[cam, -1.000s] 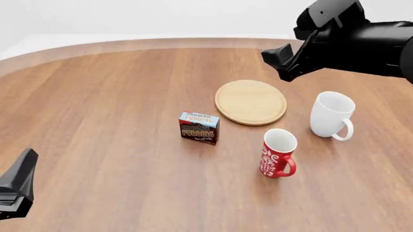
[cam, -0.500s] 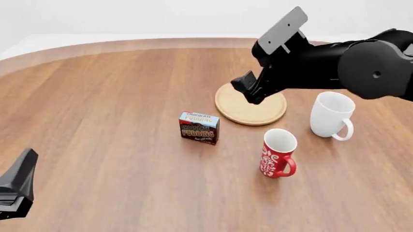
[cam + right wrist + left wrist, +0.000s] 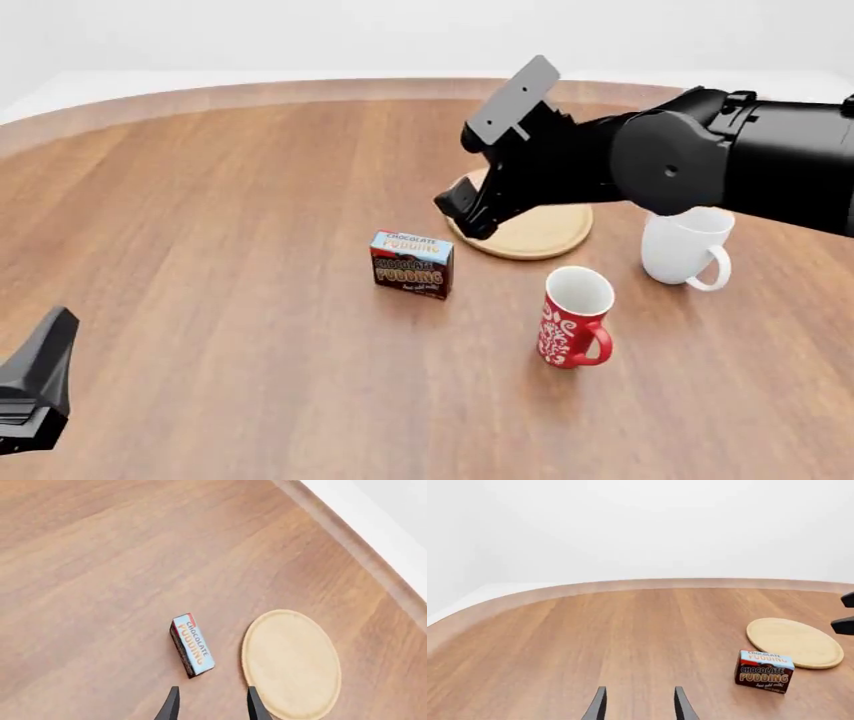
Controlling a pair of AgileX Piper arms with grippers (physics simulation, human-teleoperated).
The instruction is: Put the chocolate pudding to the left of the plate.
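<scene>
The chocolate pudding (image 3: 411,264) is a small brown carton with a light blue top, standing upright on the table just left of the plate (image 3: 541,234) and a little nearer to me. The plate is a round light-wood disc, and my right arm covers its far part. My right gripper (image 3: 463,214) hangs open and empty above the plate's left edge, up and right of the carton. Its wrist view looks down on the pudding (image 3: 192,645) and plate (image 3: 291,662) past the open gripper (image 3: 212,707). My left gripper (image 3: 54,335) stays open at the near left, far from the pudding (image 3: 764,671).
A red patterned mug (image 3: 577,317) stands near and to the right of the carton. A white mug (image 3: 687,240) stands right of the plate, partly under my right arm. The wooden table's curved far edge (image 3: 627,584) runs behind everything.
My right arm has swung left and down from the far right, crossing over the plate toward the carton. The pudding, the mugs and my left arm have stayed put.
</scene>
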